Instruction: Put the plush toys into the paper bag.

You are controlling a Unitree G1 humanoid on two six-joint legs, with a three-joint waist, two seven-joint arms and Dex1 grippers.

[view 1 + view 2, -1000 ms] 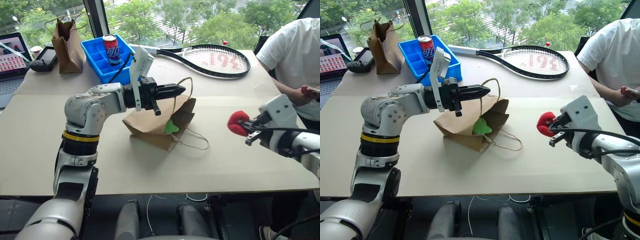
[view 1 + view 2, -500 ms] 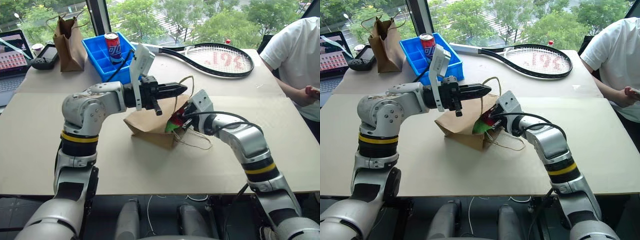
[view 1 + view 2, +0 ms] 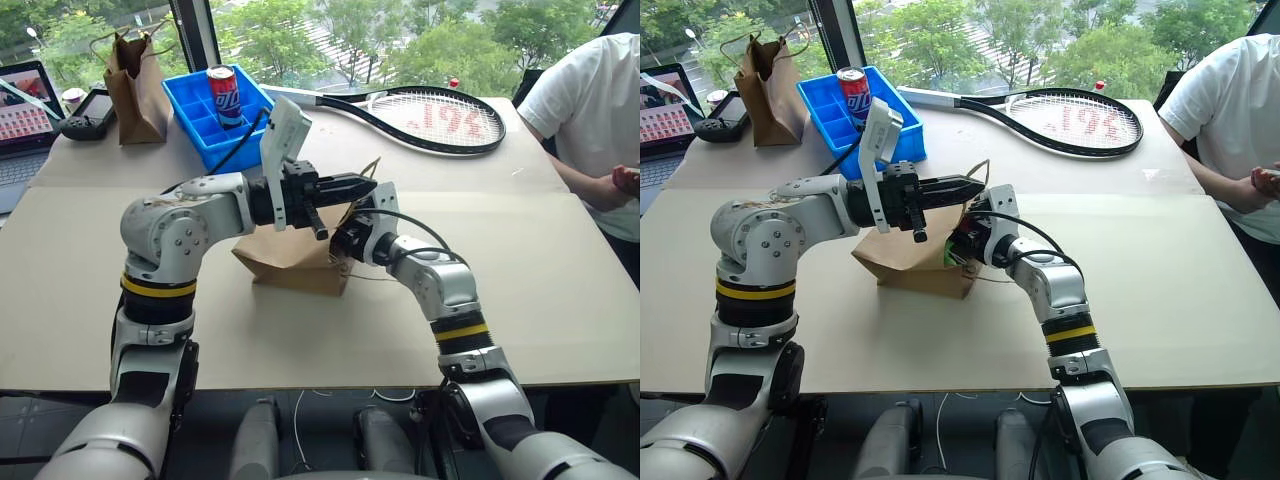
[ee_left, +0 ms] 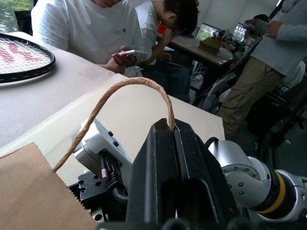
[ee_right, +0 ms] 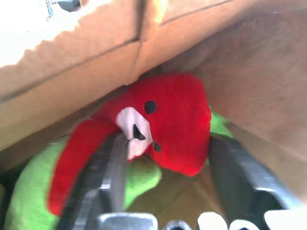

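The tan paper bag lies on its side at the table's middle, mouth facing right. My left gripper is shut on one twisted loop handle and holds the mouth's upper edge up. My right gripper reaches into the mouth, and its fingers stand open. Between them, inside the bag, lies the red chili plush toy with its white muzzle. It rests on the light-green plush toy. From the head views both toys are mostly hidden by the bag and my right wrist.
A blue bin with a soda can stands behind the bag, and a smaller brown bag at the far left. A tennis racket lies at the back. A person in a white shirt sits at the right edge.
My right arm swung in from the right with the red toy, pushed into the bag's mouth and opened its fingers. The left gripper kept hold of the handle.
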